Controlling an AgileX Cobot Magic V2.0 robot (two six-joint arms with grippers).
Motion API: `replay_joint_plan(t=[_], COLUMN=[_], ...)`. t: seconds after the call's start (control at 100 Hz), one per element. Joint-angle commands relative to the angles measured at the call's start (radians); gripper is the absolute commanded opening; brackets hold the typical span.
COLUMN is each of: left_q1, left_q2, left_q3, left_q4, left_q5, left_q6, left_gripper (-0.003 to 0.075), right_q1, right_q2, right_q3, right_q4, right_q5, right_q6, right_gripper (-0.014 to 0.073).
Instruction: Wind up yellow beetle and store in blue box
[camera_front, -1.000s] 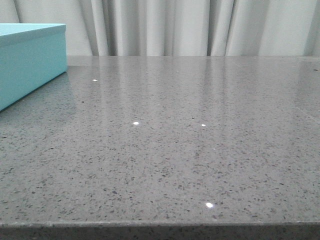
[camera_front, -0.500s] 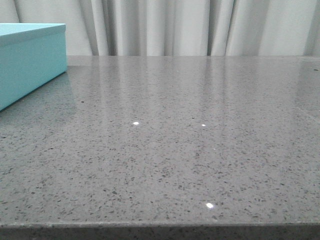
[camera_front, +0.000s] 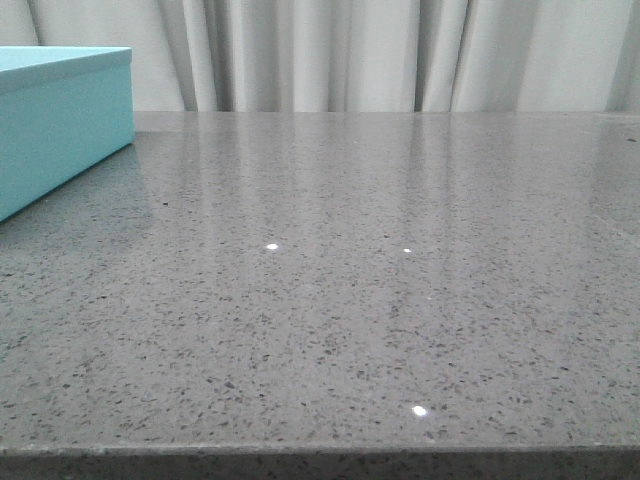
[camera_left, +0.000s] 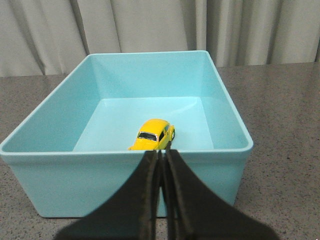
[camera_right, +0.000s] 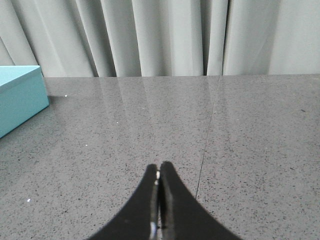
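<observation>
In the left wrist view, the dark left gripper (camera_left: 163, 155) fills the lower centre of the frame, its fingers pressed together on nothing. Just past it stands the large light turquoise-blue rectangular box (camera_left: 125, 182), open-topped. The small glossy yellow toy Beetle car (camera_left: 153, 134) sits on the box floor, near the front wall (nose toward the camera). In the right wrist view, the right gripper (camera_right: 159, 175) is likewise pinched closed at bottom centre over the speckled grey stone table (camera_right: 240, 140), with pale pleated curtains (camera_right: 165, 35) behind.
</observation>
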Motion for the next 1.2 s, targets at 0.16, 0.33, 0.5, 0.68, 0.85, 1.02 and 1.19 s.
replay_joint_plan(t=[0.16, 0.33, 0.5, 0.68, 0.85, 1.02, 1.19], left_q1=[-0.029, -0.085, -0.089, -0.089, -0.089, -0.089, -0.089], left_q2=[0.010, -0.014, -0.064, -0.155, -0.207, -0.212, -0.212], left_q3=[0.043, 0.130, 0.232, 0.314, 0.399, 0.413, 0.413], left_q4=[-0.012, 0.028, 0.097, 0.127, 0.145, 0.179, 0.179], left_q5=[-0.106, -0.273, -0.475, -0.482, -0.489, -0.423, -0.423], left_q6=[-0.050, -0.090, -0.095, -0.102, -0.188, -0.244, -0.244], left_gripper=[-0.0020, -0.0020, -0.0020, -0.0020, -0.0020, -0.0020, -0.0020], right_q1=[-0.001, -0.001, -0.001, -0.001, -0.001, -0.001, -0.001], right_q2=[0.006, 0.006, 0.006, 0.006, 0.006, 0.007, 0.007], right_q3=[-0.025, -0.025, -0.025, -0.025, -0.025, -0.025, -0.023], right_q4=[-0.016, -0.016, -0.016, -0.016, -0.016, -0.016, -0.016], right_q5=[-0.084, -0.084, -0.084, -0.084, -0.084, -0.083, -0.081], right_q6=[-0.013, -0.013, -0.013, -0.013, -0.013, -0.013, -0.013], right_gripper=[-0.0067, -0.0067, -0.0067, -0.0067, -0.0067, -0.0067, -0.0067])
